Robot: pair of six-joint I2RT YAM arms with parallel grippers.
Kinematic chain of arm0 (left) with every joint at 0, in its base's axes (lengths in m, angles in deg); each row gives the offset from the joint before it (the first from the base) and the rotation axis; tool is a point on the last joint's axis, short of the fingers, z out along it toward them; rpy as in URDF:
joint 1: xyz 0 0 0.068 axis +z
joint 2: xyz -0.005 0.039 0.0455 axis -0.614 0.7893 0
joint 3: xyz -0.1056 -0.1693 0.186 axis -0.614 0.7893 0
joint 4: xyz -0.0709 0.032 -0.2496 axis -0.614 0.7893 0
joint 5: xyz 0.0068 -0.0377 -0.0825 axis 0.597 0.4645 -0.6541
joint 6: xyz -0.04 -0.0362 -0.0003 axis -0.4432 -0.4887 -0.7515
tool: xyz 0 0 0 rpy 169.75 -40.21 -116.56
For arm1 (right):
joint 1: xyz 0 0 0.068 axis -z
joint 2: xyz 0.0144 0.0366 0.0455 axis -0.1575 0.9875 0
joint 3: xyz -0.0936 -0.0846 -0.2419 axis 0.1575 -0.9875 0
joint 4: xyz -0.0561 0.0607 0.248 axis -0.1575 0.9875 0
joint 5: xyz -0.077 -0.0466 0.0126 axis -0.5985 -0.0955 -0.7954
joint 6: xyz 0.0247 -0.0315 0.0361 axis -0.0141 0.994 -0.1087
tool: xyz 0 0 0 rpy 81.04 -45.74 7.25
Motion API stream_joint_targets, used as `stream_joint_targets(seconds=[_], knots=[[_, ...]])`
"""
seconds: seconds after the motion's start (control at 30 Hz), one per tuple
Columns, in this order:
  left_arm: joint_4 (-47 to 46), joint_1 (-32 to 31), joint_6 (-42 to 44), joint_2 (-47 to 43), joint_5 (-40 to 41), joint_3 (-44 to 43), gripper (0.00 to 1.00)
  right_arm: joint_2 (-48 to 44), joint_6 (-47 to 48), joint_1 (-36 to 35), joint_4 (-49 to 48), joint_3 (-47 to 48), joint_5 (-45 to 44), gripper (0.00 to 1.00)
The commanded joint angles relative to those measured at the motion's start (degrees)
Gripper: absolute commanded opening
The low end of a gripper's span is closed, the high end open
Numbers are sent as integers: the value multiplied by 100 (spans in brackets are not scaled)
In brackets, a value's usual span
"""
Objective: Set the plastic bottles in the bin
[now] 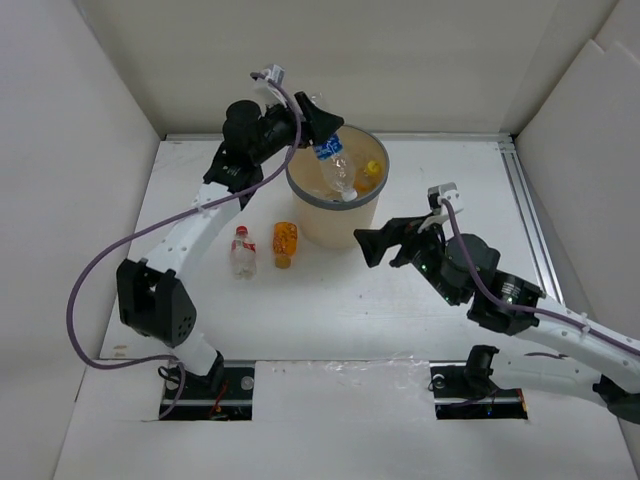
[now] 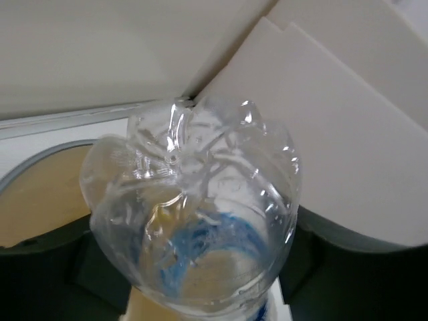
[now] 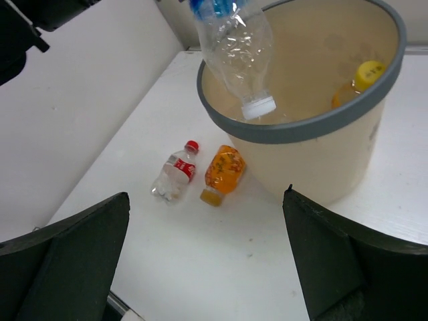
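The tan bin [image 1: 303,192] with a grey rim stands at the table's far middle. My left gripper [image 1: 320,133] is opening to let go of a clear blue-labelled bottle [image 1: 336,162], cap-down over the bin's mouth; its base fills the left wrist view [image 2: 200,200], and the right wrist view shows its white cap [image 3: 258,105] inside the rim [image 3: 301,128]. A yellow-capped bottle [image 3: 366,72] lies in the bin. A red-capped bottle [image 1: 243,251] and a short orange bottle [image 1: 285,243] lie left of the bin. My right gripper [image 1: 386,240] is open and empty, right of the bin's base.
White walls enclose the table on the left, back and right. A metal rail [image 1: 527,205] runs along the right side. The left arm's purple cable [image 1: 100,270] loops out to the left. The two loose bottles also show in the right wrist view [image 3: 175,179].
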Motion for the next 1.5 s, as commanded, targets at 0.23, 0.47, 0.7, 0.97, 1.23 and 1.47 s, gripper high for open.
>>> stream_joint_targets(seconds=[0.23,0.47,0.7,0.97,1.23,1.47], knots=[[-420,0,199,435,705,-739,100,-381,53,-12,461,-258,-368,100],[2217,78,15,-74,3258,-976,100,-135,167,41,566,-207,-316,100],[2367,1377,-416,-1242,2658,1664,100,-29,326,93,496,-206,115,100],[2507,1520,-662,-1376,3175,2811,100,191,493,94,268,-267,598,100],[2666,1520,-733,-357,3519,3260,100,-28,378,94,215,-575,880,100],[2375,1520,-785,65,3237,3515,97,-91,326,146,215,-637,933,100]])
